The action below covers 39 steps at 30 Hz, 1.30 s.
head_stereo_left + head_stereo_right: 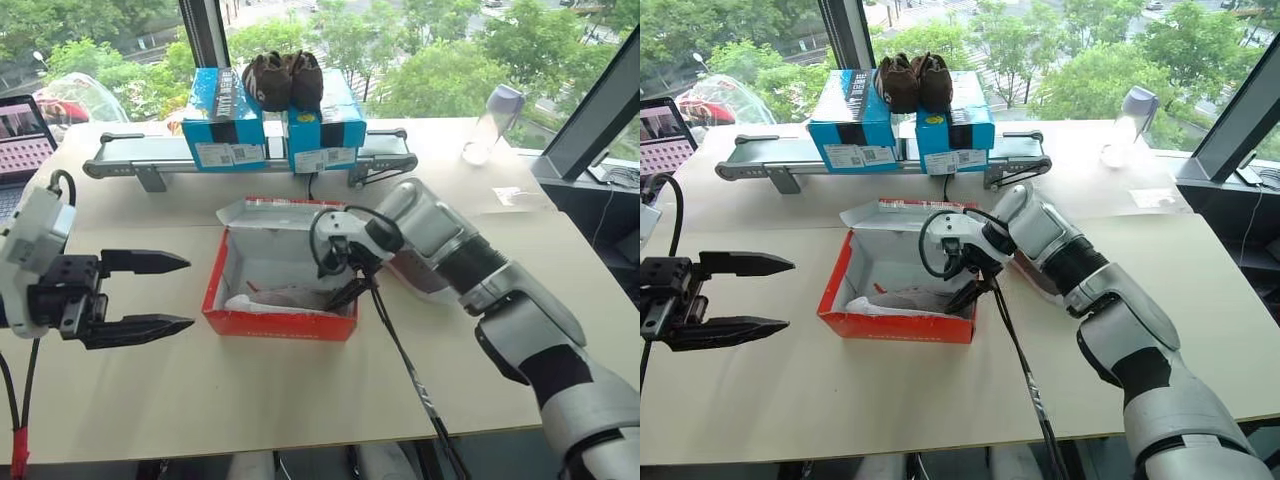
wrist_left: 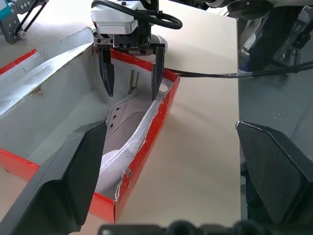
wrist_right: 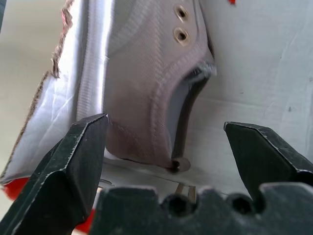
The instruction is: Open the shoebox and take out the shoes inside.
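Spread wide, the left gripper (image 1: pixel 150 295) idles at nine o'clock of the shoebox (image 1: pixel 275 322). Right gripper (image 2: pixel 132 73), also spread, hangs over a shoe (image 3: pixel 151 98) inside; straddle its heel before closing.

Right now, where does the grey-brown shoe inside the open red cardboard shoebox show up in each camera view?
Left eye view: grey-brown shoe low in the red cardboard shoebox, near its front wall.
Right eye view: same spot.
Left wrist view: along the box's torn wall.
Right wrist view: close up between the fingers.
Shared landmark: the open right claw above the shoe's heel.
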Each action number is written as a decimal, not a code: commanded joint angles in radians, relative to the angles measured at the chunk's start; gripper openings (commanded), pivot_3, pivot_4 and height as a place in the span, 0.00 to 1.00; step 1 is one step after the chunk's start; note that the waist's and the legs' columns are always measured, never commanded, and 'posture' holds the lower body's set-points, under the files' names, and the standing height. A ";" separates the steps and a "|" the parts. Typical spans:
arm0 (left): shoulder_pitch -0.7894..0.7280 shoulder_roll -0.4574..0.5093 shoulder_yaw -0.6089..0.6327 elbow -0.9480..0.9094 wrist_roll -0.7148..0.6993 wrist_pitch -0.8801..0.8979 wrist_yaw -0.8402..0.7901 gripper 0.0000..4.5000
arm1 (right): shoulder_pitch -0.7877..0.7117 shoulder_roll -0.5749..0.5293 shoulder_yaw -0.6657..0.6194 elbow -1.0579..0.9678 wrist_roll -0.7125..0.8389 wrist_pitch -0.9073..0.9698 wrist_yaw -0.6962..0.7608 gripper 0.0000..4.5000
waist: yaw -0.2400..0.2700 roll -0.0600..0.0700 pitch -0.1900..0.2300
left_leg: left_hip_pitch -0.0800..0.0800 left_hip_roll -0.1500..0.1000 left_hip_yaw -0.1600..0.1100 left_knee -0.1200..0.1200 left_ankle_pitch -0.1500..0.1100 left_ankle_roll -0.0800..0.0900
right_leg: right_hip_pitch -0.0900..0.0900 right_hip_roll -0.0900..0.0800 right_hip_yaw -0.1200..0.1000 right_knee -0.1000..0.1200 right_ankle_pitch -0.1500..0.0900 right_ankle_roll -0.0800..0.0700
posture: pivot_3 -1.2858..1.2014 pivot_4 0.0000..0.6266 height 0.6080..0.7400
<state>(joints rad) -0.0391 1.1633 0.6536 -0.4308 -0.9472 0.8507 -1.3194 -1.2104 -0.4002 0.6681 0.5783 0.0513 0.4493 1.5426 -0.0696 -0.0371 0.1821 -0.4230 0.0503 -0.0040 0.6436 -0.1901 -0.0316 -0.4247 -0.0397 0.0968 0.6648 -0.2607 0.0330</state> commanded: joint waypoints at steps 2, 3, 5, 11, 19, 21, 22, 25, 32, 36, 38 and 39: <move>-0.001 -0.002 0.042 -0.027 -0.020 -0.009 0.009 1.00 | 0.010 -0.008 0.035 0.017 -0.023 -0.027 0.067 0.93 | 0.000 0.000 0.000 | 0.000 0.000 0.000 0.000 0.000 0.000 | 0.000 0.000 0.000 0.000 0.000 0.000 | 0.52 0.24 1.00; 0.000 -0.003 0.042 -0.029 -0.021 -0.009 0.010 1.00 | 0.010 -0.015 0.047 0.011 -0.013 -0.026 0.071 0.87 | 0.000 0.000 0.000 | 0.001 0.000 0.000 0.000 0.000 0.000 | 0.001 0.000 0.000 0.000 0.000 0.000 | 0.52 0.24 1.00; 0.003 -0.004 0.044 -0.032 -0.020 -0.011 0.010 1.00 | 0.008 -0.021 0.060 0.005 0.002 -0.023 0.072 0.75 | 0.000 -0.001 0.000 | 0.001 0.000 0.000 0.000 0.000 0.000 | 0.001 0.000 0.000 0.000 0.000 0.000 | 0.52 0.24 1.00; -0.002 -0.003 0.035 -0.029 -0.016 -0.019 0.009 1.00 | -0.006 -0.047 0.111 -0.034 0.078 0.005 0.072 0.33 | 0.000 -0.002 -0.001 | 0.003 0.000 0.000 0.000 0.000 0.000 | 0.003 0.000 0.000 0.000 0.000 0.000 | 0.52 0.24 1.00; -0.013 0.001 0.022 -0.022 -0.013 -0.027 0.005 1.00 | -0.031 -0.050 0.116 -0.040 0.136 0.014 0.072 0.03 | -0.004 -0.002 -0.001 | 0.004 0.000 0.000 0.000 0.000 0.000 | 0.003 0.000 0.000 0.000 0.000 0.000 | 0.52 0.24 1.00; -0.016 0.001 0.014 -0.021 -0.012 -0.029 0.004 1.00 | -0.040 -0.042 0.089 -0.040 0.150 0.017 0.072 0.03 | -0.005 -0.002 -0.001 | 0.004 0.000 0.000 0.000 0.000 0.000 | 0.002 0.000 0.000 0.000 0.000 0.000 | 0.52 0.24 1.00; -0.018 0.000 0.010 -0.019 -0.010 -0.032 0.003 1.00 | -0.050 -0.044 0.080 -0.045 0.167 0.024 0.072 0.03 | -0.005 -0.002 -0.001 | 0.003 0.000 0.000 0.000 0.000 0.000 | 0.002 0.000 0.000 0.000 0.000 0.000 | 0.52 0.24 1.00; -0.021 -0.001 0.000 -0.016 -0.007 -0.038 0.001 1.00 | -0.079 -0.050 0.057 -0.048 0.209 0.044 0.072 0.03 | -0.005 -0.002 -0.001 | 0.002 0.000 0.000 0.000 0.000 0.000 | 0.001 0.000 0.000 0.000 0.000 0.000 | 0.52 0.24 1.00; -0.068 0.007 -0.066 0.017 0.009 -0.076 -0.010 1.00 | -0.181 -0.057 -0.077 -0.048 0.327 0.155 0.072 0.03 | 0.000 -0.001 0.000 | 0.000 0.000 0.000 0.000 0.000 0.000 | -0.001 0.000 0.000 0.000 0.000 -0.001 | 0.52 0.24 1.00; -0.105 0.019 -0.108 0.044 0.016 -0.091 -0.028 1.00 | -0.196 -0.090 -0.171 -0.114 0.416 0.272 0.072 0.03 | 0.004 -0.001 -0.001 | -0.001 0.000 -0.001 0.000 0.000 0.000 | -0.001 0.000 -0.001 0.000 0.000 -0.001 | 0.52 0.24 1.00; -0.128 0.021 -0.132 0.058 0.020 -0.099 -0.034 1.00 | -0.199 -0.115 -0.263 -0.161 0.489 0.383 0.071 0.03 | 0.006 -0.001 0.000 | -0.001 0.000 -0.001 0.000 0.000 0.000 | -0.001 0.000 -0.001 0.000 0.000 0.000 | 0.52 0.24 1.00; -0.139 0.021 -0.145 0.066 0.023 -0.104 -0.037 1.00 | -0.203 -0.127 -0.308 -0.175 0.521 0.434 0.062 0.03 | 0.007 -0.001 0.000 | -0.002 0.000 -0.001 0.000 0.000 0.000 | -0.001 0.000 -0.001 0.000 0.000 0.000 | 0.52 0.24 1.00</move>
<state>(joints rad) -0.1551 1.1670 0.5129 -0.3721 -0.9251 0.7677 -1.3464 -1.3741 -0.5014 0.4699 0.4571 0.4965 0.7996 1.5667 -0.0629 -0.0383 0.1820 -0.4246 0.0503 -0.0048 0.6433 -0.1901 -0.0317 -0.4259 -0.0398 0.0959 0.6645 -0.2605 0.0325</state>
